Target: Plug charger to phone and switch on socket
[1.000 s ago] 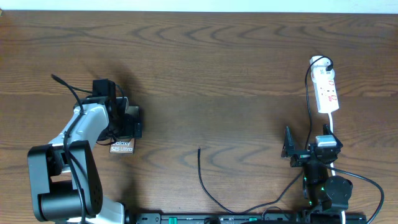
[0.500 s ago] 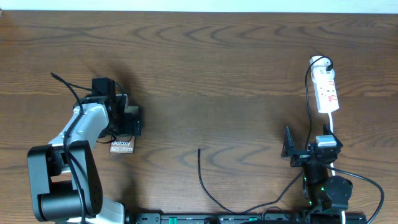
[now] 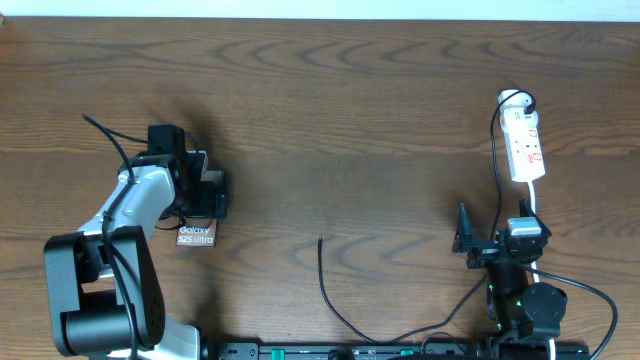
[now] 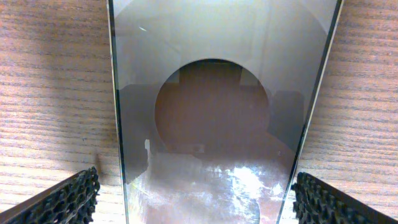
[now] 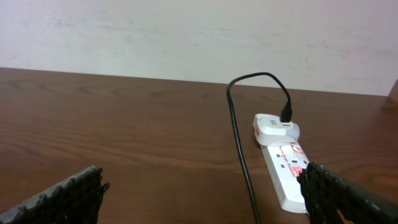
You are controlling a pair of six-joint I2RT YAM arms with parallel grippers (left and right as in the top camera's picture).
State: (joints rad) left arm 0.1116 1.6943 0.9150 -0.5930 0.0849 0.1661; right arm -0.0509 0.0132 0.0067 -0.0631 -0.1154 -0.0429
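Table: dark brown wood grain, bearing everything else.
Left arm: white and black, reaching from the near left corner toward the table's left middle.
Right arm: black, folded low at the near right edge, facing the far wall.
Power strip: white with red marks, lying lengthwise at the far right; a white adapter sits plugged into its far end.
Galaxy S25 Ultra phone: flat on the table at the left, partly under the left gripper, its white lettering showing at the near end; the wrist view shows a glossy grey face.
Left gripper: fingers spread, one on each side of the phone, with a gap on the left side.
Right gripper: fingers wide apart with nothing between them, near the power strip.
Charger cable: thin and black, curving along the near edge.
Charger tip: loose on bare wood at the centre, well apart from the phone.
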